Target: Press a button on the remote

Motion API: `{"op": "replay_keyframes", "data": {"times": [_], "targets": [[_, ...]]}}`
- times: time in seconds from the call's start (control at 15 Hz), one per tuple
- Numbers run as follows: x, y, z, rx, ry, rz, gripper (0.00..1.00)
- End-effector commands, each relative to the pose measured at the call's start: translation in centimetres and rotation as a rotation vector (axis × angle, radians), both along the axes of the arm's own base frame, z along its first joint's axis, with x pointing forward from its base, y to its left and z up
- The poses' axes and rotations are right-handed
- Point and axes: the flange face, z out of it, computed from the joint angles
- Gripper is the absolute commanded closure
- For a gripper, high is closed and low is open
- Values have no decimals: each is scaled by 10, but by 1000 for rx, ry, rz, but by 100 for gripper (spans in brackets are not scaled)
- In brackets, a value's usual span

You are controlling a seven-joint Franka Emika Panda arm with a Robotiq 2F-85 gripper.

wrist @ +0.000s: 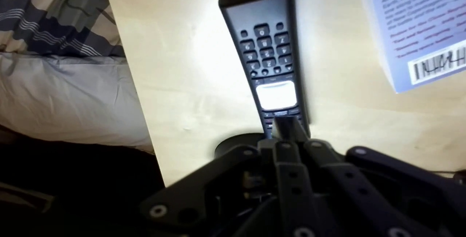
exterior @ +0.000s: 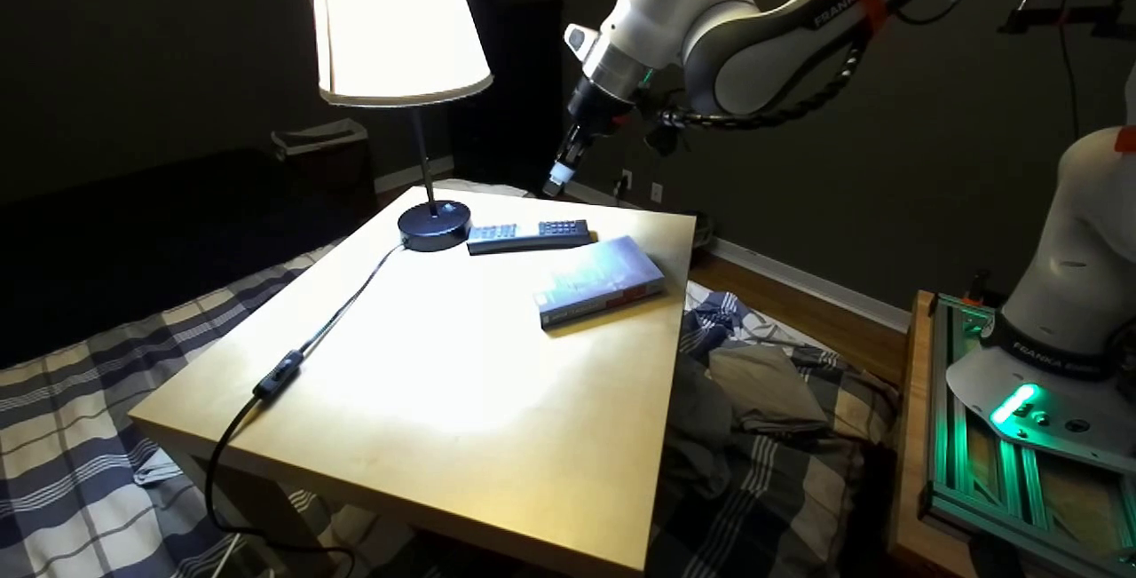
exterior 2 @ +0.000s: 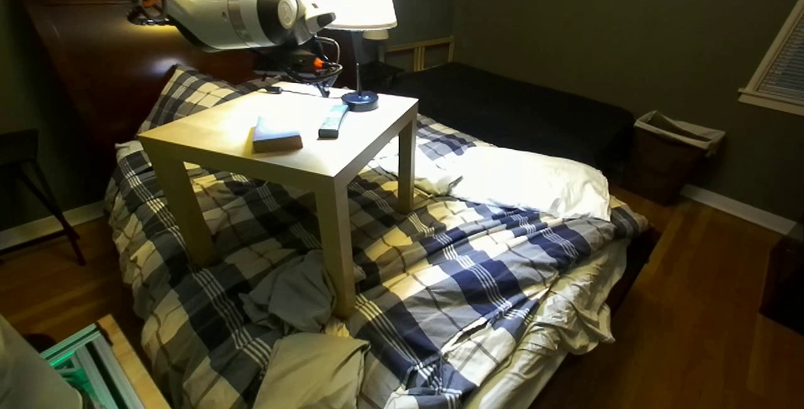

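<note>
The plaid-covered bed (exterior 2: 477, 252) is carrying a pale side table (exterior: 568, 436), a shaded lamp (exterior: 399, 54) is blazing on top, and I'm hanging my gripper (wrist: 287, 125), pressed together on nothing, above the remote (wrist: 271, 63) lying just beside the lamp. I'm calling the approach nearly done, the press remaining.

One pale table (exterior: 568, 454) bears one lamp (exterior: 399, 36), one remote (exterior: 530, 237), one book (exterior: 600, 279).
</note>
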Motion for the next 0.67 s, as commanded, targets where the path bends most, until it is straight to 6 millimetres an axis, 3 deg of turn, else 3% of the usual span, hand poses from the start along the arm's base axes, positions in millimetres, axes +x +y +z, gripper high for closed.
{"op": "replay_keyframes", "data": {"times": [0.0, 0.6], "targets": [[9, -2, -17, -10, -5, 19, 100], [7, -2, -22, 0, 24, 21, 99]]}}
